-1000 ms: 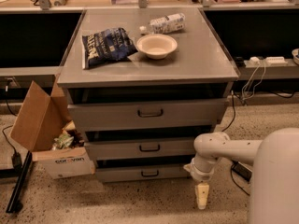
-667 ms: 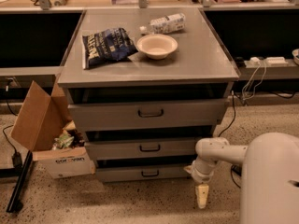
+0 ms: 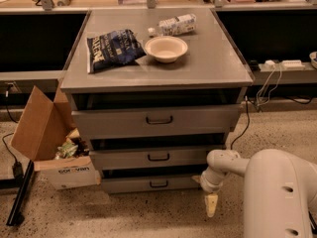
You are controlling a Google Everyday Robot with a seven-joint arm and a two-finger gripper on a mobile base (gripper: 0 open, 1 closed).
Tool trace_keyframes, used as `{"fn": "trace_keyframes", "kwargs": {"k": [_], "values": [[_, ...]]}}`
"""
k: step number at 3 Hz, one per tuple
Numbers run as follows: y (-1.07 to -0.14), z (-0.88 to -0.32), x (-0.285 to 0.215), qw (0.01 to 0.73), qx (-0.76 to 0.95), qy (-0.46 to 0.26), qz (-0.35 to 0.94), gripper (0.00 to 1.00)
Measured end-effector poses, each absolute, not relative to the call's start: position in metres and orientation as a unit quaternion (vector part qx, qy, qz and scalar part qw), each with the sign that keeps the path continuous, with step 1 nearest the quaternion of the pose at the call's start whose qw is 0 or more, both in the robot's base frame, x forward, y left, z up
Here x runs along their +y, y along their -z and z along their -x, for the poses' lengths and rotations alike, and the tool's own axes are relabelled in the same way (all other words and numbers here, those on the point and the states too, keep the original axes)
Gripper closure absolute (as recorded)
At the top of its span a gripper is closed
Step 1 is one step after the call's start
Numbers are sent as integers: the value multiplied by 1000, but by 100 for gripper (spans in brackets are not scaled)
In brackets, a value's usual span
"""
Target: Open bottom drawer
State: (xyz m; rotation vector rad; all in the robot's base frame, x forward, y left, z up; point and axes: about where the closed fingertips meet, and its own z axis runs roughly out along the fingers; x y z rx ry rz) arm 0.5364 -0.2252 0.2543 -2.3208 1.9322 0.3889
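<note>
The bottom drawer is the slimmest grey front of three in the cabinet, with a small black loop handle at its centre. It looks closed. My gripper hangs pointing down at the floor, just right of the drawer's right end and a little below the level of its handle. It holds nothing that I can see. My white arm reaches in from the lower right.
The medium drawer and the tall top drawer sit above. A chip bag, bowl and bottle lie on the cabinet top. An open cardboard box stands at the left. Cables hang at the right.
My arm's large white shell has shifted left and fills more of the lower right corner. The gripper has moved lower, still by the bottom drawer's right end.
</note>
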Motion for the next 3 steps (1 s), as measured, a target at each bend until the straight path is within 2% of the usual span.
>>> {"fn": "trace_keyframes", "kwargs": {"k": [3], "values": [[-215, -586, -228, 101, 623, -117, 767, 0]]}}
